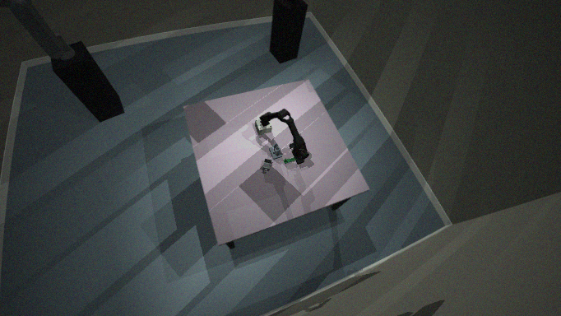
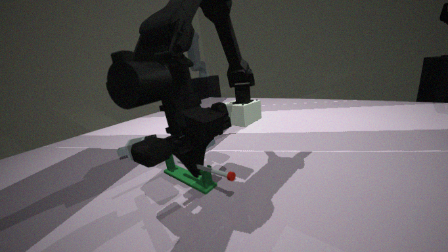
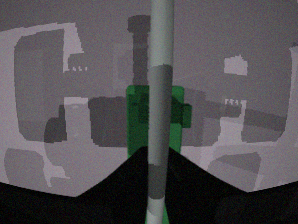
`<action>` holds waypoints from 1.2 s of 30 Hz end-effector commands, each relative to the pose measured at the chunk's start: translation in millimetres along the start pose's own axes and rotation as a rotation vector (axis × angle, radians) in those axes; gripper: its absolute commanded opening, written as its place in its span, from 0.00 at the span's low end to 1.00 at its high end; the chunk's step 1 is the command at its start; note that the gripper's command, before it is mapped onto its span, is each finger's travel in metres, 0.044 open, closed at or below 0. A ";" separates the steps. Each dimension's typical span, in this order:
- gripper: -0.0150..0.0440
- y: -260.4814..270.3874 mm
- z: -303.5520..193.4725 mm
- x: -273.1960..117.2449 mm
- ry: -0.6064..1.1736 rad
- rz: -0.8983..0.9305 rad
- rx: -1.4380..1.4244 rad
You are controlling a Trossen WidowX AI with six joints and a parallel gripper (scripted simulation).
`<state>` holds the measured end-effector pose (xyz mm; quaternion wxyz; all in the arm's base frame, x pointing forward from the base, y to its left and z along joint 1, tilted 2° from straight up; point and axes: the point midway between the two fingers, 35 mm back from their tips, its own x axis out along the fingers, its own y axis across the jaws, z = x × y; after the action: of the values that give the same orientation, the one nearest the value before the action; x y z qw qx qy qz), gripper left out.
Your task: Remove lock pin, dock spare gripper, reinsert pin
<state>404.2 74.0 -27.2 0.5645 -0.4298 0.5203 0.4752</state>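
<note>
The lock pin [image 2: 218, 172] [image 3: 161, 45], a pale rod with a red head, runs along the green cradle [image 2: 185, 177] [image 3: 132, 125] [image 1: 289, 160] at the height of its post tops. My gripper [image 2: 198, 173] [image 3: 154, 153] is shut on the pin's shaft between the two posts, with its fingertips low over the cradle base. The mount [image 1: 275, 152] with its socket stands beside the cradle in the top view; my arm mostly hides it in the exterior view. The spare gripper [image 1: 267, 165] [image 2: 124, 151] lies on the table to the left of the mount, partly hidden behind my gripper in the exterior view.
The arm's pale base block [image 1: 263, 126] [image 2: 251, 113] stands on the pink table [image 1: 230, 206] past the mount. Dark pillars [image 1: 88, 84] [image 1: 288, 34] stand on the floor away from the table. Shadows of the arm cross the table around the cradle.
</note>
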 end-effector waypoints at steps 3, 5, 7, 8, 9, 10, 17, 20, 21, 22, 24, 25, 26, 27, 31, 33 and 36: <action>0.25 -0.1 -0.4 0.4 0.003 -0.002 0.003; 0.25 -0.1 -0.3 -0.1 0.003 -0.002 0.003; 0.25 0.0 -0.1 -2.2 0.002 -0.002 0.002; 0.25 0.0 0.1 -4.1 0.002 -0.001 0.002; 0.25 0.0 0.3 -6.0 0.001 -0.001 0.001; 0.25 0.1 0.5 -8.1 0.001 -0.001 0.001; 0.25 2.4 1.0 -19.6 0.003 0.009 0.001; 0.25 2.8 1.2 -24.1 0.004 0.011 0.001; 0.25 3.0 1.3 -25.7 0.004 0.011 0.001; 0.25 3.1 1.4 -27.4 0.004 0.012 0.001; 0.25 3.2 1.5 -29.0 0.004 0.012 0.001; 0.25 3.2 1.5 -29.0 0.004 0.012 0.001; 0.25 3.2 1.5 -29.0 0.004 0.012 0.001; 0.25 3.9 1.0 -25.0 0.005 0.015 0.001; 0.25 3.9 1.0 -25.0 0.005 0.015 0.001; 0.25 3.9 0.5 -25.2 0.005 0.015 0.001; 0.25 2.8 -6.5 -27.4 0.006 0.015 0.001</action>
<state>400.3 72.1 -1.8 0.5600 -0.4268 0.5253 0.4779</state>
